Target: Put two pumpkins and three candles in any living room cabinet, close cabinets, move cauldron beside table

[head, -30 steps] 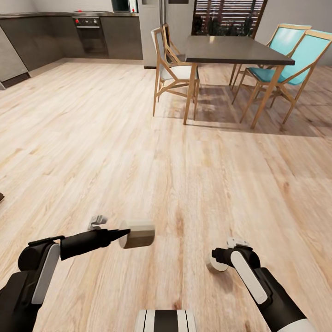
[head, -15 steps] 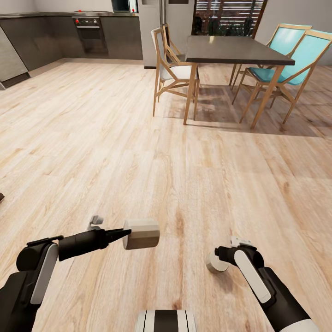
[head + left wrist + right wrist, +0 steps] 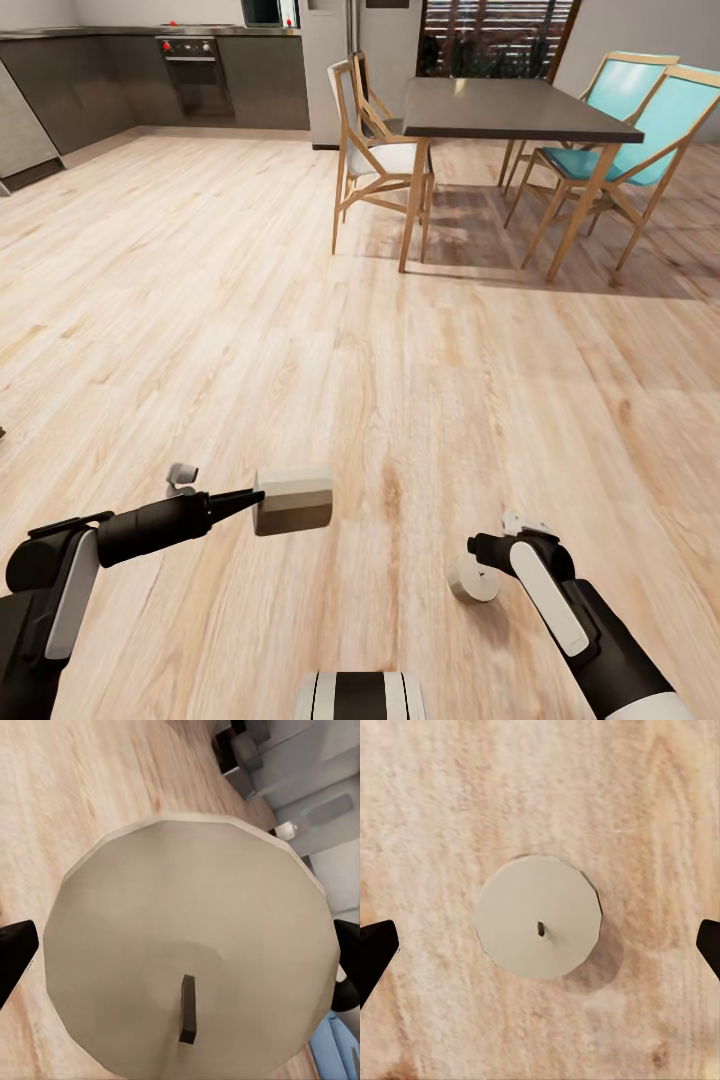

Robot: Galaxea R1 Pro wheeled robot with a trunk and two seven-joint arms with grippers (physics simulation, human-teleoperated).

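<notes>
Lower left of the head view: the left pincer grips a cream candle above the wood floor. At lower right, the right pincer hangs wide open over a second candle standing on the floor. A dark desk with chairs fills the upper right.

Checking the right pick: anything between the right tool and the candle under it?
Nothing visible. In the right wrist view the candle stands wick-up on bare floor, centred between the open fingertips. In the head view the right tool sits just above it. The left tool holds another candle.
</notes>
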